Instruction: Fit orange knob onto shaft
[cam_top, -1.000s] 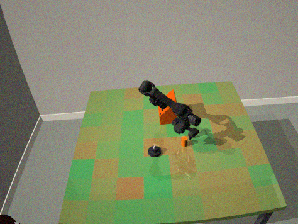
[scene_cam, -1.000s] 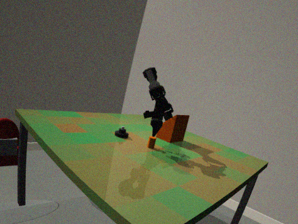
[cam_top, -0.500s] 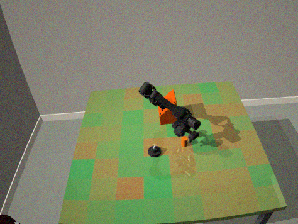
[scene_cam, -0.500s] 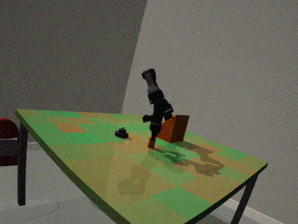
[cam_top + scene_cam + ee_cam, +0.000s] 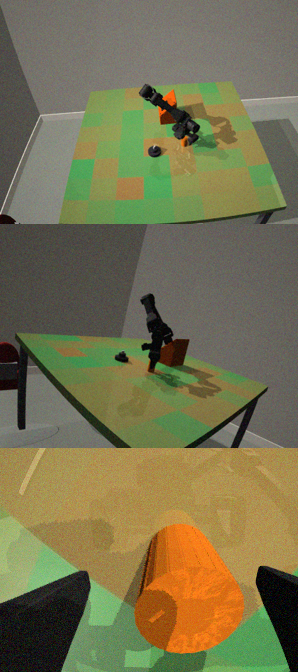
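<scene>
1. At the far left of the exterior view, a dark red chair point(image 5: 7, 353) stands on the floor beside the table's point(image 5: 94, 400) corner, well apart from everything on the table top.
2. The table top is a patchwork of green and tan squares; it carries the pedestal, the knob, the arm and an orange block.
3. Left of centre in the top view sits the round black pedestal point(image 5: 154, 151), with the silver D-shaped shaft point(image 5: 154, 146) standing up from its middle. Nothing covers the shaft.
4. Between the pedestal and the knob lies a bare tan patch of table; no object stands in that stretch.
5. The orange knob point(image 5: 184, 141) rests on the table to the right of the pedestal, near it but not touching. In the wrist view it fills the middle as a short cylinder point(image 5: 189, 591) standing free.
6. The gripper point(image 5: 185, 138) hangs low around the knob with its jaws released and spread wide; both dark fingers flank the knob with gaps on either side, gripping nothing.
7. Behind the arm point(image 5: 166, 105) stands an orange wedge-shaped block point(image 5: 169, 100), partly hidden by the arm's links.
8. Right of the gripper, the arm's shadow point(image 5: 220, 126) falls across the squares.
</scene>
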Available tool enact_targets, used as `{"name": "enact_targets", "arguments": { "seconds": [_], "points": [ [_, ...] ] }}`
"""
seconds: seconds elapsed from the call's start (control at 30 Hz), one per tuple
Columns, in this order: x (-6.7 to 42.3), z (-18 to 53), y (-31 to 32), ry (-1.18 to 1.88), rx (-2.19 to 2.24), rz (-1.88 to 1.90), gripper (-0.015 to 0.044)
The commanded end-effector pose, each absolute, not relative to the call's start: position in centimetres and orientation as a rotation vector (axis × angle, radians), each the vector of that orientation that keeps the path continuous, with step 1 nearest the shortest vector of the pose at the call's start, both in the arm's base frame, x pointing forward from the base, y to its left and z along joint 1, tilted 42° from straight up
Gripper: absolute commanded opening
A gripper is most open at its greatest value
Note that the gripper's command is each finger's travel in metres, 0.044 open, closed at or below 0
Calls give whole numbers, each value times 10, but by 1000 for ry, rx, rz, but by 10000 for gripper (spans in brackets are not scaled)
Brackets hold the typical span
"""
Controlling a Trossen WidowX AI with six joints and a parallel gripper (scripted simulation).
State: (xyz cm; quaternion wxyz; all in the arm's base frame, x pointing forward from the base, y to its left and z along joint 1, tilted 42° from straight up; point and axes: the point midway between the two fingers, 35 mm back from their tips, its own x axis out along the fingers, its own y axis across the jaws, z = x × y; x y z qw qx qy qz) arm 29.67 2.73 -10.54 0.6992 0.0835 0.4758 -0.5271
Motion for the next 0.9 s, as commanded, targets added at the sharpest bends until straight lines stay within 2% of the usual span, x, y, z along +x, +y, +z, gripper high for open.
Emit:
{"name": "enact_targets", "arguments": {
  "seconds": [0.0, 0.33, 0.67, 0.87],
  "points": [
    [295, -110, 21, 1064, 175, -1178, 440],
    [293, -120, 12, 1063, 174, -1179, 440],
    [293, -120, 12, 1063, 174, -1179, 177],
    [293, -120, 12, 1063, 174, -1179, 138]
  ]
}}
